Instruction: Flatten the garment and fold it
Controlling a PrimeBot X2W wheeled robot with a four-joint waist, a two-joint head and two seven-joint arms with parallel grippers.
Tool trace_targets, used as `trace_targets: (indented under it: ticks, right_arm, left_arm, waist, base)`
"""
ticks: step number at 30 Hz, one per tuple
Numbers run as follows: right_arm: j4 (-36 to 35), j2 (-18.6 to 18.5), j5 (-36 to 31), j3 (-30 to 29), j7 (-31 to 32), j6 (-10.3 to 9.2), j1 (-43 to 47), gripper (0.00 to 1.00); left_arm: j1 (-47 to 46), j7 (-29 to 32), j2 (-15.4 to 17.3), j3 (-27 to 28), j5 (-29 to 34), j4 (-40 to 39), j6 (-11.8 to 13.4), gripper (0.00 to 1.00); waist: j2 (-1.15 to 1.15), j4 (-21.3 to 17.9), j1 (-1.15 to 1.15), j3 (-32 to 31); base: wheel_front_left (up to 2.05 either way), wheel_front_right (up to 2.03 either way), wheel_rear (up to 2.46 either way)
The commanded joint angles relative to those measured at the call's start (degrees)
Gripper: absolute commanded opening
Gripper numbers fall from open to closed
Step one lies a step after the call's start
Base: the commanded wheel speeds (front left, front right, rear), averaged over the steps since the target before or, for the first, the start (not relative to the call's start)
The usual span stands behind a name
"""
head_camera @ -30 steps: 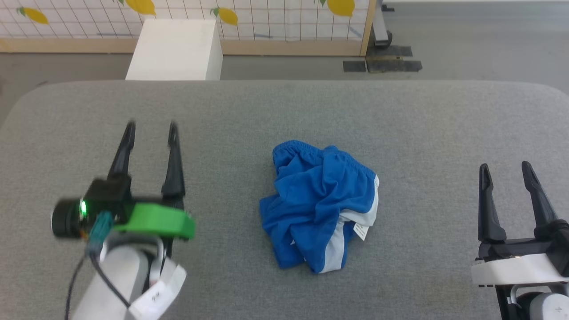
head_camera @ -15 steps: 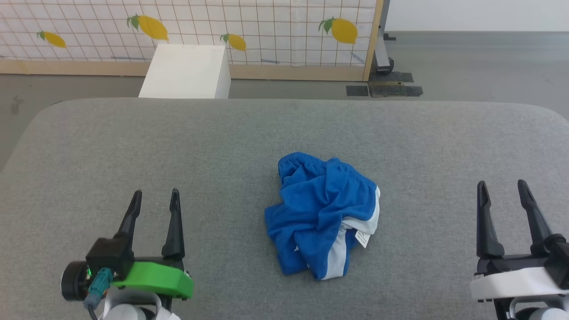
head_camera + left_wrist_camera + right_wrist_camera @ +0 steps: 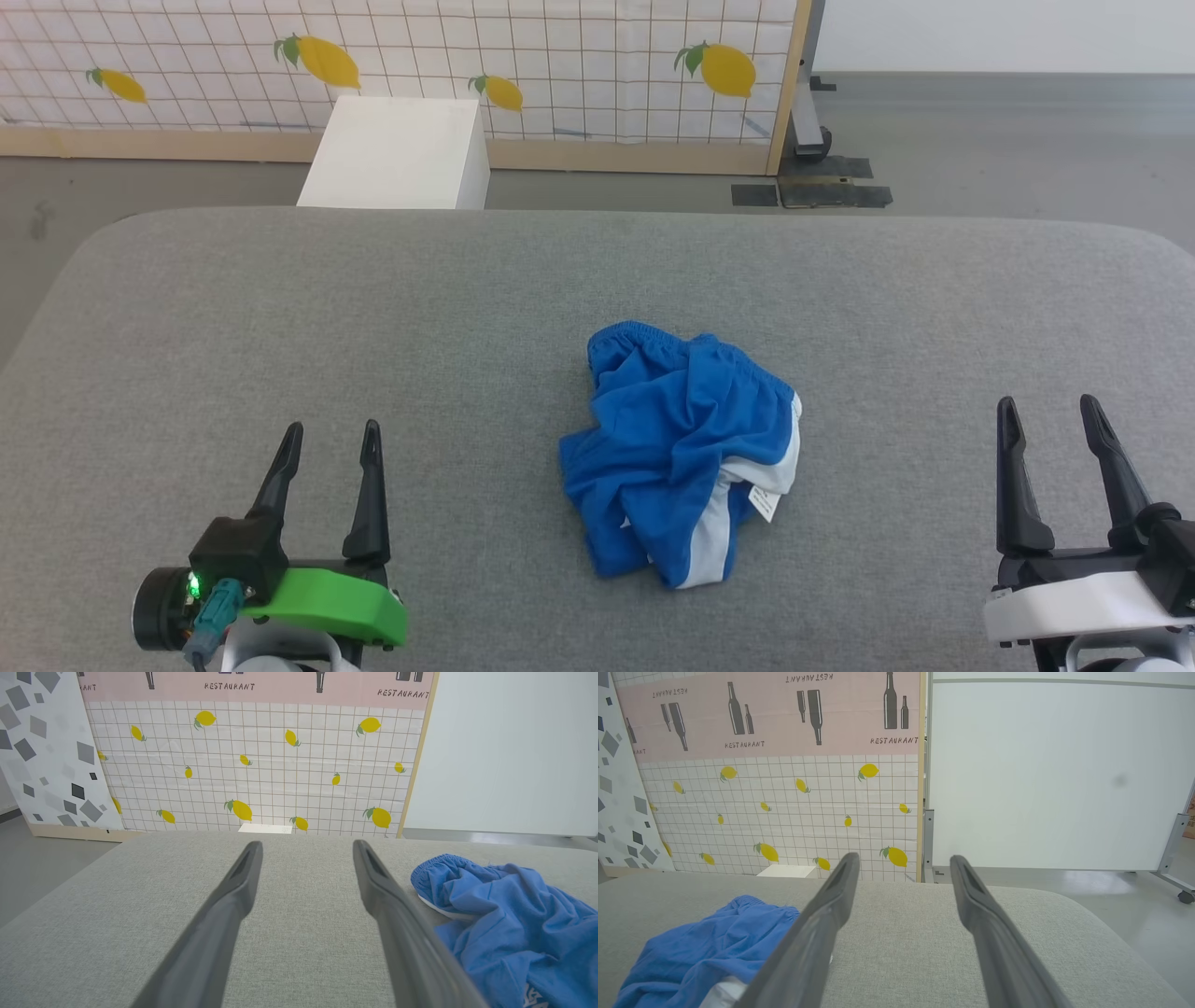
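Blue garment (image 3: 681, 457) lies crumpled on grey table (image 3: 280, 308) — well clear of wide-spread left hand (image 3: 332, 429) and right hand (image 3: 1047, 405).

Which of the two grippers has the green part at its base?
The left gripper, lower left in the head view: a bright green mount sits at its base, whereas the right gripper has a white one.

text: "RESTAURANT"; repeated | on: pink wall banner (image 3: 784, 718) | label (image 3: 765, 504) on garment (image 3: 681, 448): unreadable
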Motion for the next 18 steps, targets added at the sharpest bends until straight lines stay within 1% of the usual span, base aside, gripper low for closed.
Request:
trace_targets:
  ticks: [1, 18]
  right_arm:
    - [0.15, -0.05, 0.31, 0.10, -0.28, -0.09, 0.66, 1.00]
    - [0.61, -0.05, 0.28, 0.37, -0.28, -0.09, 0.62, 1.00]
  left_arm:
    - [0.29, -0.20, -0.34, 0.31, 0.53, 0.18, -0.36, 1.00]
    - [0.04, -0.20, -0.76, 1.58, 1.58, 0.89, -1.14, 1.00]
  waist:
    - [0.00, -0.03, 0.00, 0.18]
    - [0.00, -0.03, 0.00, -0.01]
  base:
    - [0.00, 0.00, 0.00]
    - [0.00, 0.00, 0.00]
